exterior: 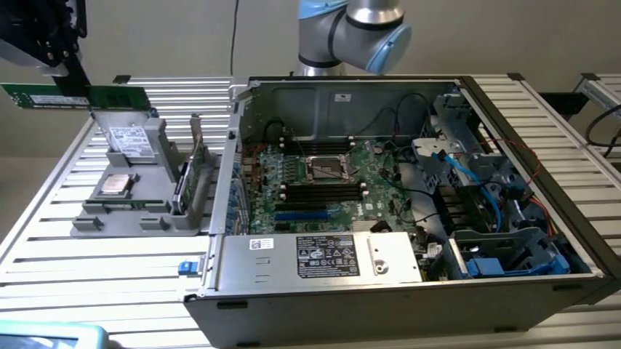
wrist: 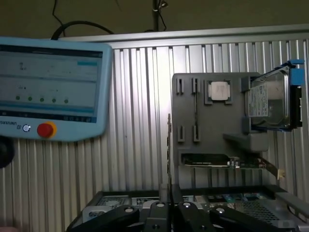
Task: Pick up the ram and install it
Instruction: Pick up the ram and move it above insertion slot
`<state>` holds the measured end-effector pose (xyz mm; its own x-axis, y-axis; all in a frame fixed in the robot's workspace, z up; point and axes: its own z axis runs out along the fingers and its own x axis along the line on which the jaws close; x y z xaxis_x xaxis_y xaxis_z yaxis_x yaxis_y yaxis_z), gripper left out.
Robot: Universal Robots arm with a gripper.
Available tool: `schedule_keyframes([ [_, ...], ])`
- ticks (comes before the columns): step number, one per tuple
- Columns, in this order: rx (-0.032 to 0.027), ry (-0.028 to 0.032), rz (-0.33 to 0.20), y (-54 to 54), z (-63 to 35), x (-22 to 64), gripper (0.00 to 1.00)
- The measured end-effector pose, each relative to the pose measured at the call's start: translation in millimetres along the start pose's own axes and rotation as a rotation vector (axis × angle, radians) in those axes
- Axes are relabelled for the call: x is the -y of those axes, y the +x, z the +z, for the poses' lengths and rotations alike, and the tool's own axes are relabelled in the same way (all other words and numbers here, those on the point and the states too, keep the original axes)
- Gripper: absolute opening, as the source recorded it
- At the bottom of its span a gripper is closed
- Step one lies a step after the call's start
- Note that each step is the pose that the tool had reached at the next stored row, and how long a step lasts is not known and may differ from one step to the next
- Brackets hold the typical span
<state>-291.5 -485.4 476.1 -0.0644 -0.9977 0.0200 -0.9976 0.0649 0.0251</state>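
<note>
At ten o'clock of the case (exterior: pixel 291 291), my claw (exterior: pixel 74 87) pinched the ram (exterior: pixel 118 97) aloft; installing meant squaring it over motherboard slots (exterior: pixel 318 190).

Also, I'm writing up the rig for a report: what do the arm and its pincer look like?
The arm is a stout silver-grey tube with rounded joints capped in light blue. The pincer is black, with flat angular linkage bars joined by round silver bolt heads.
</note>
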Motion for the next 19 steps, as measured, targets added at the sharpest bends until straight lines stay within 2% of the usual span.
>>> schedule_keyframes([
  [3, 0.0014, -0.0034, 0.000, 0.8, -10.7, 11.1, 0.13],
  [6, 0.0052, -0.0043, 0.000, 1.3, -14.1, 24.2, 0.13],
  [13, 0.0148, -0.0052, 0.000, 2.1, -16.6, 56.2, 0.13],
  [19, 0.0193, -0.0055, -0.001, 3.0, -17.3, 83.3, 0.13],
])
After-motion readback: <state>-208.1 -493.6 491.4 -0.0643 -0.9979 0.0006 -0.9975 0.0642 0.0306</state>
